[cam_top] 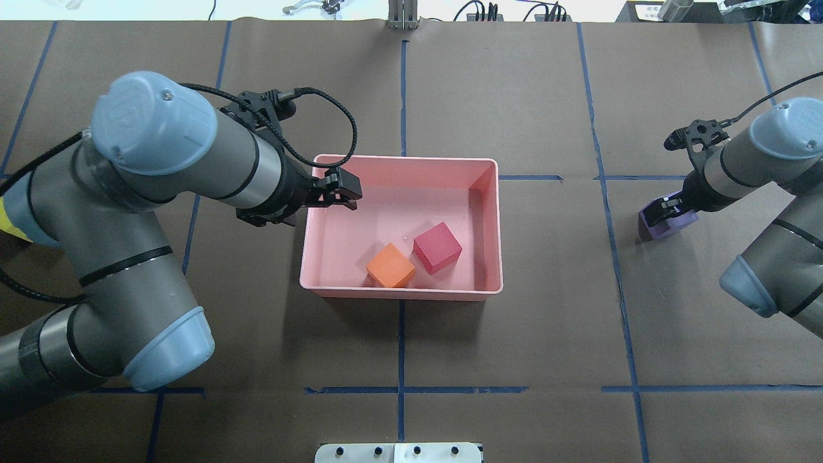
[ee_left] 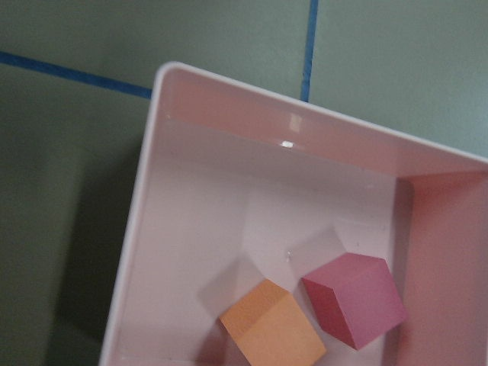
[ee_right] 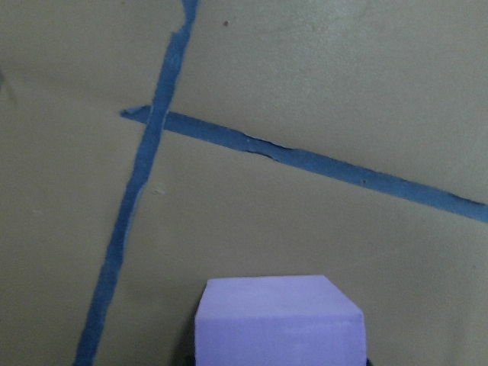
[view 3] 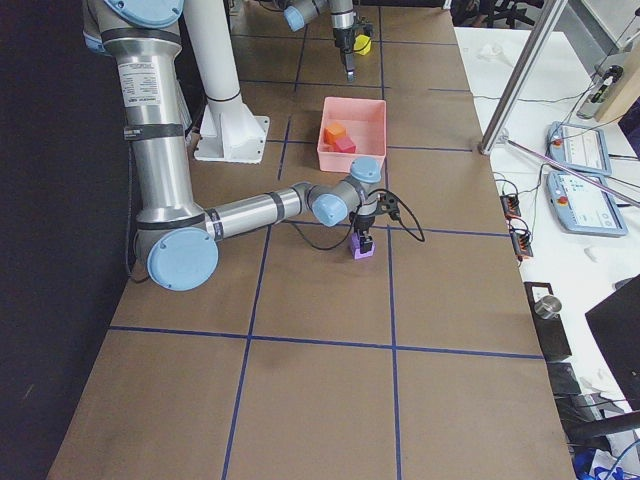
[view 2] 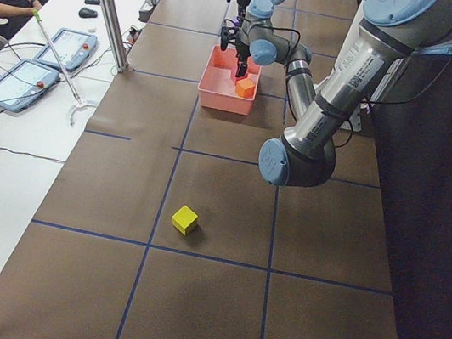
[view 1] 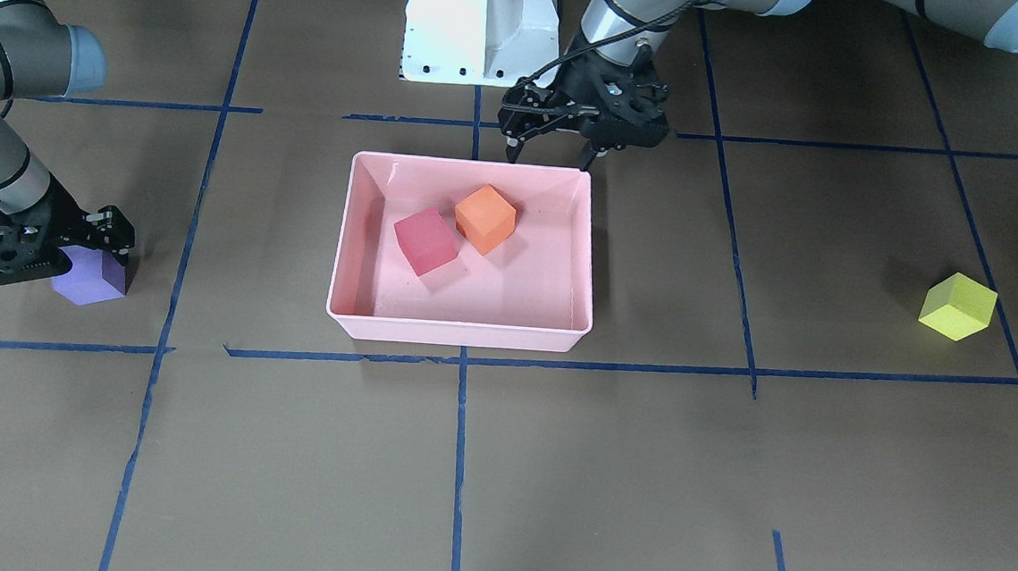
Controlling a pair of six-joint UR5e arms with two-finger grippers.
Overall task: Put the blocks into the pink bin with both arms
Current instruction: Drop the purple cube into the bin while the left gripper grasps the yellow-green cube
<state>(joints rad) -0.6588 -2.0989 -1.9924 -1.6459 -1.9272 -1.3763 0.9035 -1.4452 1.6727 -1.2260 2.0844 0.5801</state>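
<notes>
The pink bin (view 1: pixel 461 331) stands mid-table and holds the red block (view 1: pixel 425 241) and the orange block (view 1: pixel 485 218) side by side. My left gripper (view 1: pixel 548 156) is open and empty, above the bin's rim on the robot's side and left end; its wrist view looks down on the bin wall (ee_left: pixel 152 191) and both blocks. My right gripper (cam_top: pixel 665 209) is down around the purple block (view 1: pixel 93 279), which rests on the table to the robot's right; the jaws are still closing on its sides. The yellow-green block (view 1: pixel 957 306) lies alone on the robot's far left.
The white pedestal base (view 1: pixel 478 24) stands behind the bin. Blue tape lines (view 1: pixel 456 461) cross the brown table cover. Tablets and cables (view 2: pixel 30 74) lie on a side bench beyond the table's far edge.
</notes>
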